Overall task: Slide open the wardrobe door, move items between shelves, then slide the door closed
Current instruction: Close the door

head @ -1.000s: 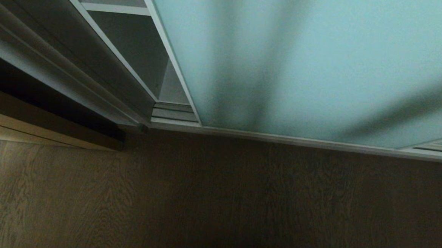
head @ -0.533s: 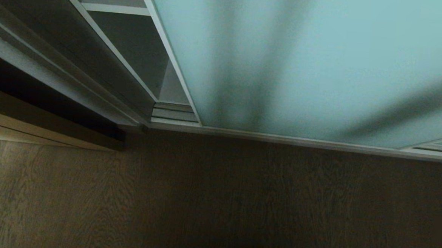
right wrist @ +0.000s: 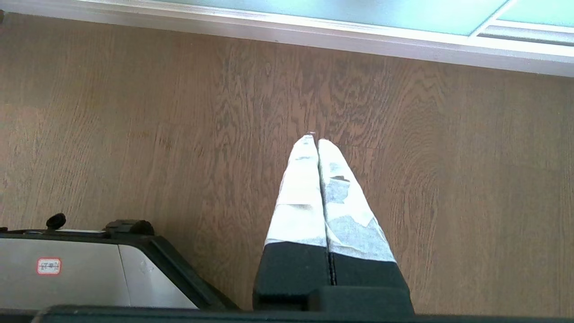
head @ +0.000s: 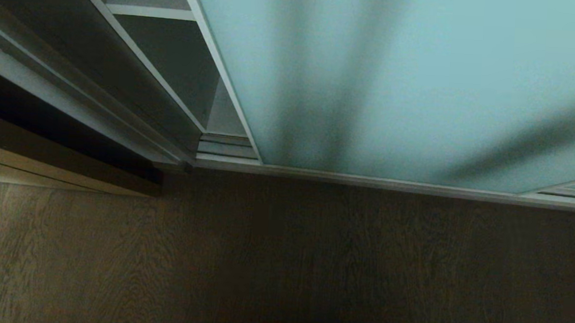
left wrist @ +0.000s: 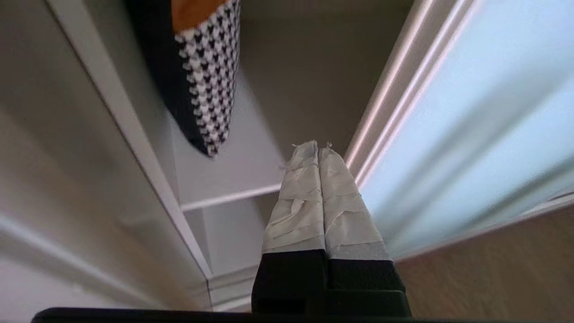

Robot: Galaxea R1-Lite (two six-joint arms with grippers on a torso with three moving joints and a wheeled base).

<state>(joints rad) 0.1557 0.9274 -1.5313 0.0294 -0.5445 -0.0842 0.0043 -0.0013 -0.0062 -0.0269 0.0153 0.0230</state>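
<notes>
Houndstooth cloth (left wrist: 210, 80) — left wrist view only

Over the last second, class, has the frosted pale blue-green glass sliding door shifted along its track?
No. The frosted pale blue-green glass sliding door keeps its left edge at the same spot on the silver floor track.

place: home bedroom | cues: sliding wardrobe door (head: 395, 78), white shelves (head: 150, 11), wood-plank floor (head: 282, 259)

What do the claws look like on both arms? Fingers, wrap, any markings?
Same build on both. Left claw: two tapered fingers wrapped in wrinkled white tape, frayed at the tips, on black bases. Right claw: same white wrap, with grey worn patches on one finger. No cables or markings visible on either.
</notes>
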